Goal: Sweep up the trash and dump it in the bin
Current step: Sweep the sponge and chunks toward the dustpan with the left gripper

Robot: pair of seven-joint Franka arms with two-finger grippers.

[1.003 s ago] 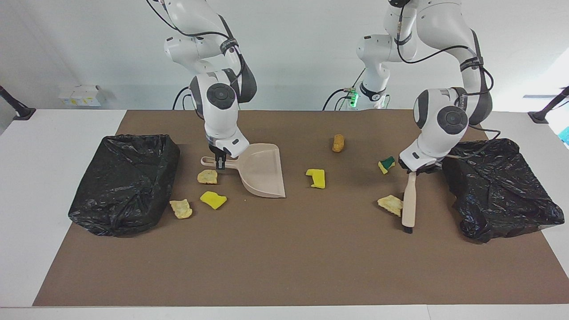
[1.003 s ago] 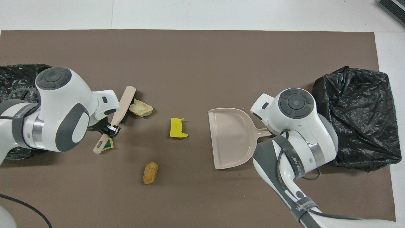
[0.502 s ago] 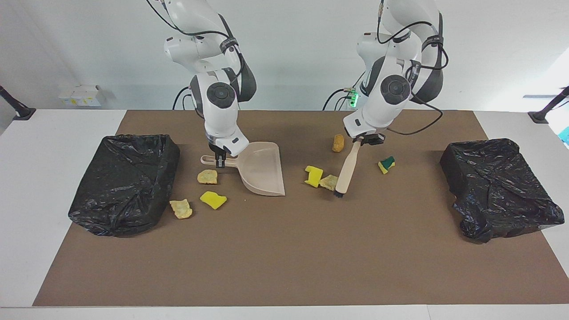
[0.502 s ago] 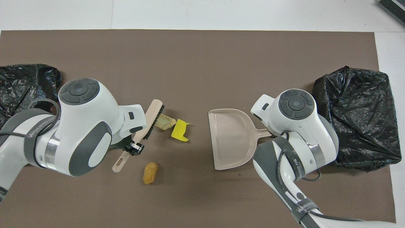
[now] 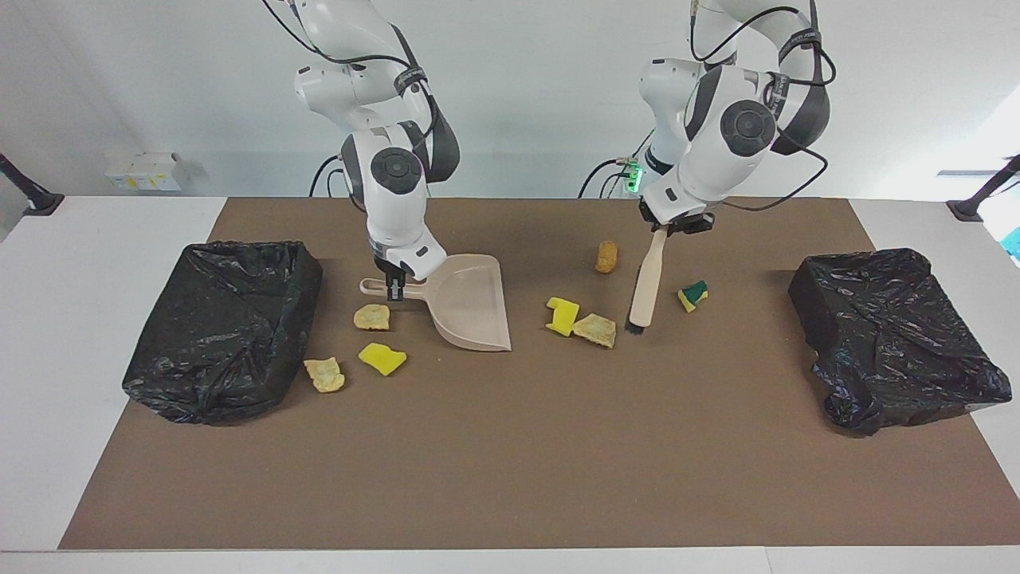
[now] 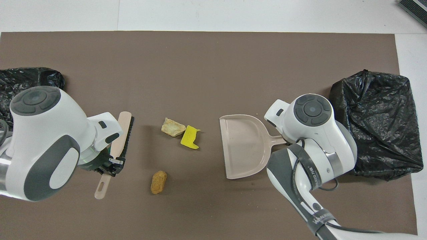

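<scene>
Facing view shows you barely started: the dustpan (image 5: pixel 470 303) sits empty, clamped by the right gripper (image 5: pixel 395 292); the left gripper (image 5: pixel 668 229) grips the brush (image 5: pixel 645 283); all seven trash scraps (image 5: pixel 594 329) lie mid-mat, neither bin (image 5: pixel 223 327) filled.

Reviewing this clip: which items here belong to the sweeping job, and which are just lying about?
Job: brush; dustpan; bin bag at right arm's end; bin bag at left arm's end; scraps: yellow sponge, tan chunk, brown roll, green-edged sponge, crusty piece, yellow wedge, pale crust.
Lying about: white box; black stand.
</scene>
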